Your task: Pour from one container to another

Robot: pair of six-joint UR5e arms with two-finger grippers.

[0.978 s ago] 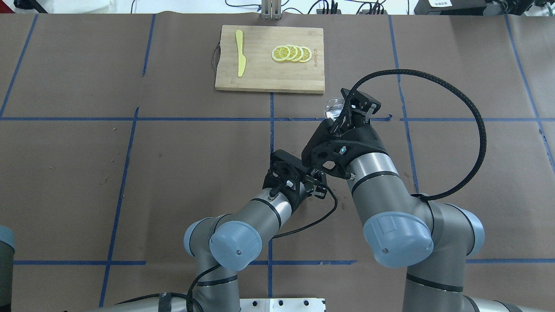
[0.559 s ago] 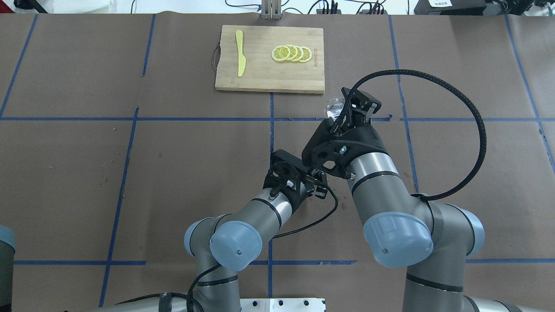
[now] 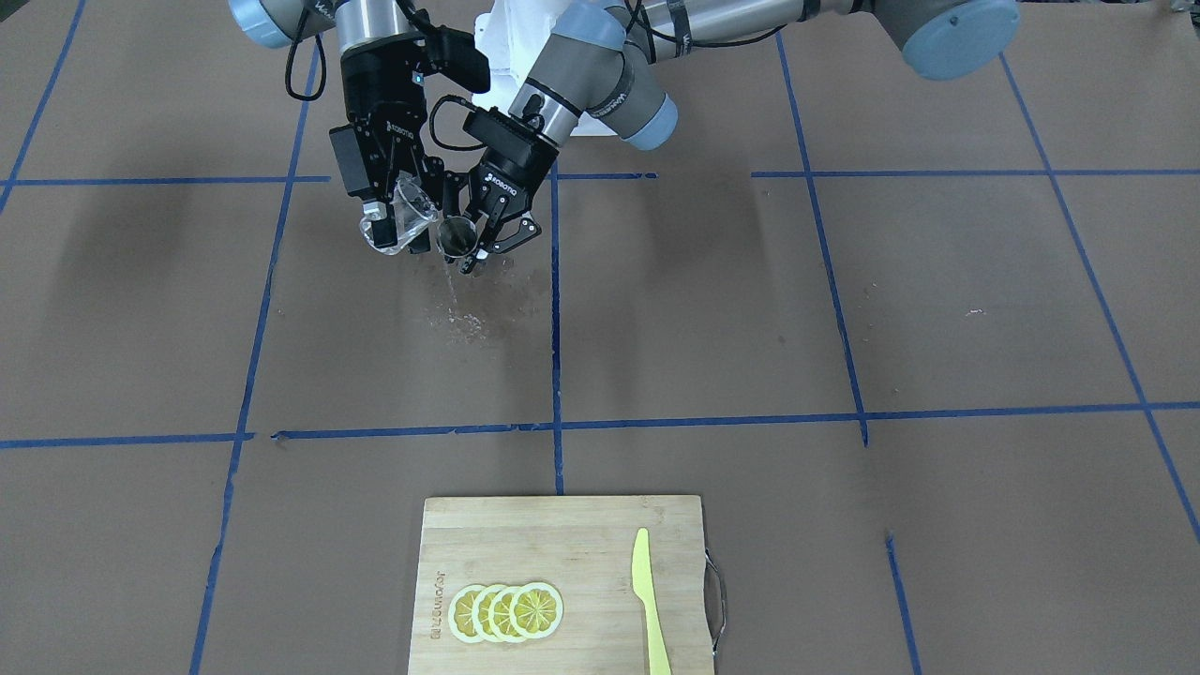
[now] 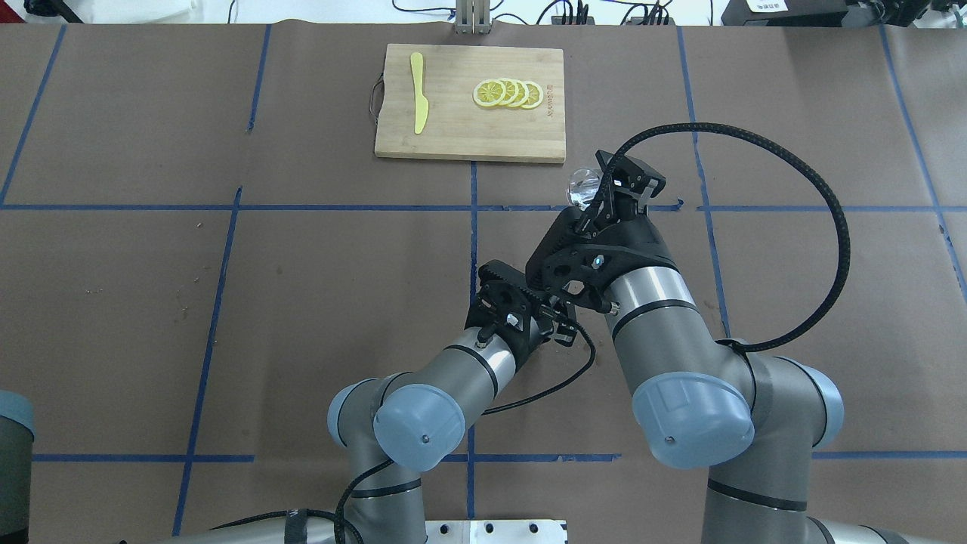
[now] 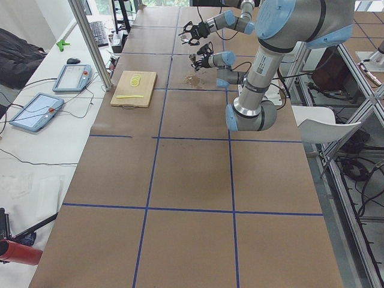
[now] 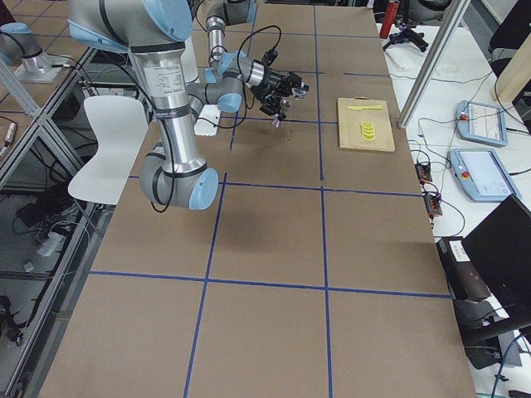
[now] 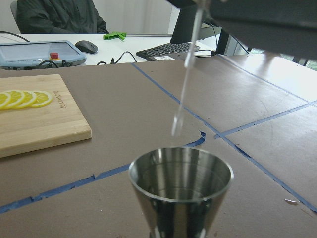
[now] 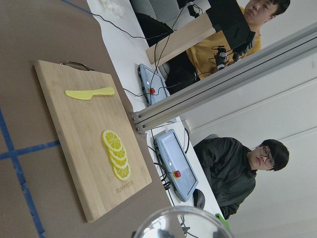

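My right gripper (image 3: 397, 228) is shut on the clear glass cup (image 3: 409, 216), which it holds tilted with the mouth toward the steel jigger (image 3: 457, 236). The left gripper (image 3: 472, 247) is shut on the jigger's waist and holds it upright just beside the cup. In the left wrist view a thin stream of liquid (image 7: 184, 84) falls behind the far rim of the jigger (image 7: 181, 186). A trickle drops below the jigger onto a wet patch (image 3: 464, 323). From overhead the cup (image 4: 579, 187) shows beside the right fingers; the jigger is hidden.
A bamboo cutting board (image 3: 572, 553) lies at the far side of the table, with several lemon slices (image 3: 506, 611) and a yellow knife (image 3: 647, 600). Blue tape lines cross the brown table cover. Operators sit beyond the table's far edge.
The left arm has shifted slightly to the right. The right arm and cup have barely moved.
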